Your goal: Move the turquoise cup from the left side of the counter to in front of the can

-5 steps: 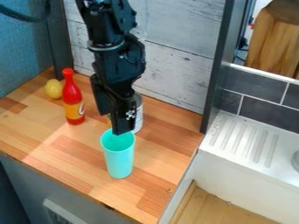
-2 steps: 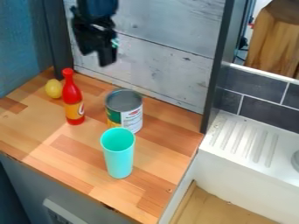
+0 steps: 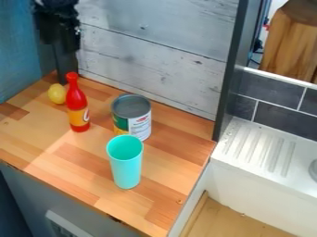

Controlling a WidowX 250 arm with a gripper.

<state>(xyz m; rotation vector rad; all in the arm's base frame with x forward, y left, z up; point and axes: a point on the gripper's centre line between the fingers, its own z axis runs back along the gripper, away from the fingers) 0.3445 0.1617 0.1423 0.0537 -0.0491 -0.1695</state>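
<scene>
The claw [image 3: 59, 42] is hanging in the air, above and behind the red bottle [image 3: 77, 104] and a little to its left in the camera view; whether it is spread or pressed together, I cannot tell. Behind it a dark post [image 3: 66, 69] is rising at the back of the desk [image 3: 43, 139], just behind the bottle. The bottle itself, with its orange label, is standing upright on the desk, below the claw. A yellow lemon [image 3: 57, 94] is resting close by the bottle, behind it and to its left.

To the right of the bottle, a little apart from it, a can [image 3: 132, 107] is standing upright, showing its grey top and a label of green, yellow and white. Farther forward and to the right of the bottle, a turquoise cup [image 3: 126, 169] is standing with its open mouth facing up, partly covering the can's lower part from sight; whether the two are touching, I cannot tell.

Pale grey boards [image 3: 161, 60] are forming the wall behind the bottle, and a blue surface [image 3: 18, 55] is flanking it on the left. Well to the right of the bottle, a white sink unit [image 3: 260, 171] with a grooved top is sitting below dark tiles [image 3: 282, 118].
</scene>
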